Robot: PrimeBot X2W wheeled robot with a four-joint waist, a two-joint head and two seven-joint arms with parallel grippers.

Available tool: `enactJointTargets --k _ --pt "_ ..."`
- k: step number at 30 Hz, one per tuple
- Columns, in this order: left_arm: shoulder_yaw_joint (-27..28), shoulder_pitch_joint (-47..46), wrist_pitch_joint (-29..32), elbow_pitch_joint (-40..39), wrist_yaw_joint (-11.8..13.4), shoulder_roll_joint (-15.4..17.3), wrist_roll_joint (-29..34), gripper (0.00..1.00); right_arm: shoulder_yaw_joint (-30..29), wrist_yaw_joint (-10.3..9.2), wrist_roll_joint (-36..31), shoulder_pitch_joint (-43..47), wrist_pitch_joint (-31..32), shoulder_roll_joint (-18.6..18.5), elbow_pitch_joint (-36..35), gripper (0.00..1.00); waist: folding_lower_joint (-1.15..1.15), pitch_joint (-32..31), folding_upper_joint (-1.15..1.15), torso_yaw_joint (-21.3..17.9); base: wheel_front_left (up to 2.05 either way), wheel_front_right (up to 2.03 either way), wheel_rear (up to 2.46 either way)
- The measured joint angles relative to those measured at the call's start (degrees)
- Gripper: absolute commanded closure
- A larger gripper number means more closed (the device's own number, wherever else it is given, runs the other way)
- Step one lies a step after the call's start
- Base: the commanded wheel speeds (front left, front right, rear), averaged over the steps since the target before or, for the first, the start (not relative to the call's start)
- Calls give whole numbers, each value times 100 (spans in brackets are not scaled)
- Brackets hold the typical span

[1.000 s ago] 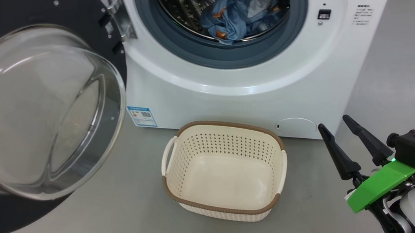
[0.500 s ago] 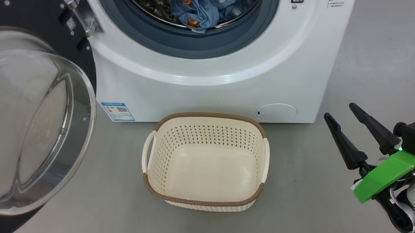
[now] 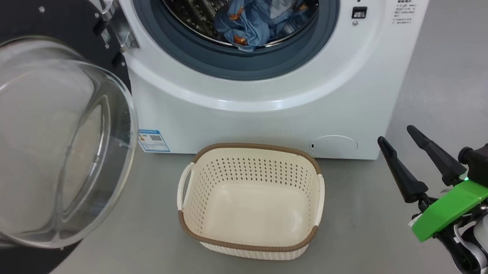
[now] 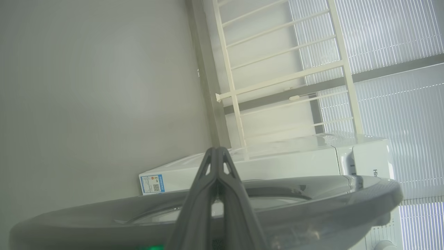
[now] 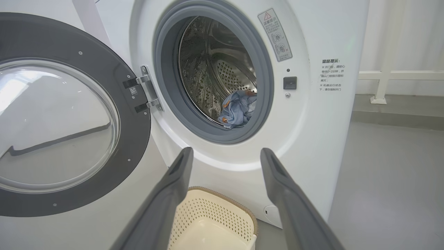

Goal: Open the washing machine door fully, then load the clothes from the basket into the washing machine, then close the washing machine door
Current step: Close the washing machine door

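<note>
The clothes [image 3: 259, 14] lie near the lip of the drum [image 3: 191, 8], top centre; the door [image 3: 39, 134] at left could pinch them when it closes. The left gripper [image 4: 216, 150] is pressed together, the right gripper [image 3: 396, 134] spread, lower right.

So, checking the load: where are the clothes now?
In the head view, the clothes lie in the drum of the washing machine, top centre, beyond the empty basket.

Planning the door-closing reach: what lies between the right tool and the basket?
Bare grey floor lies between the right tool and the basket, as the head view shows.
</note>
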Motion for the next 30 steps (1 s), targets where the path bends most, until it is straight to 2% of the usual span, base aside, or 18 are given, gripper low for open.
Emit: enactJointTargets --k 7,10,16,19,25,30 --pt "-375 294 1296 -546 11 -158 -91 100 -49 0 0 257 0 91 63 0 0 -259 0 108 0 0 0" --pt "-565 502 1825 -953 177 -270 -127 100 -63 0 0 358 0 183 78 0 0 -389 0 148 0 0 0" --pt "-821 953 2820 -2080 666 -661 -371 100 -88 0 1 440 0 287 74 0 0 -629 0 192 0 0 0" --pt "-884 1246 3221 -2805 1026 -901 -573 100 -99 0 1 491 0 350 68 0 0 -690 0 180 0 0 0" --pt "-1014 1828 3591 -4210 1663 -1322 -714 100 -172 0 1 493 0 390 53 0 0 -708 0 81 0 0 0" --pt "-1115 2142 3633 -5011 1987 -1606 -714 100 -214 0 0 490 0 434 48 0 0 -684 0 -90 0 0 0"
